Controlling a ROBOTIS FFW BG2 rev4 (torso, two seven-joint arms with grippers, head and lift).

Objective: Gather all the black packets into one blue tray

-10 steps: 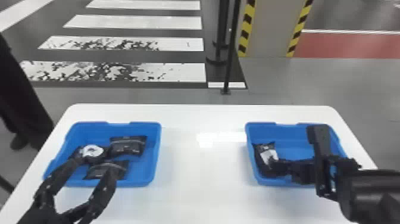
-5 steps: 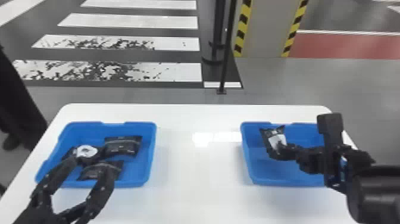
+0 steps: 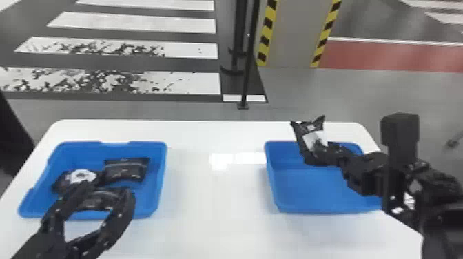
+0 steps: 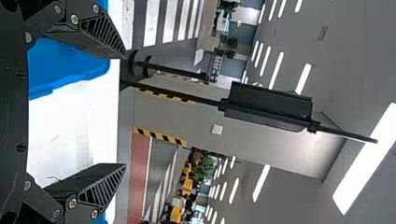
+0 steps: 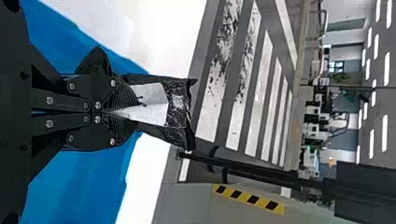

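Fingers of the right gripper are pinched tight on a crinkled, glossy black packet with a white label and pointed corners, its gripped end hidden, right of centre above the smooth blue right tray. At lower left, the left gripper is spread wide and empty over the left tray, where three black packets lie, one white-labelled, another partly covered by fingers.

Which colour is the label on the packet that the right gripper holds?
White; the label shows best in the right wrist view.
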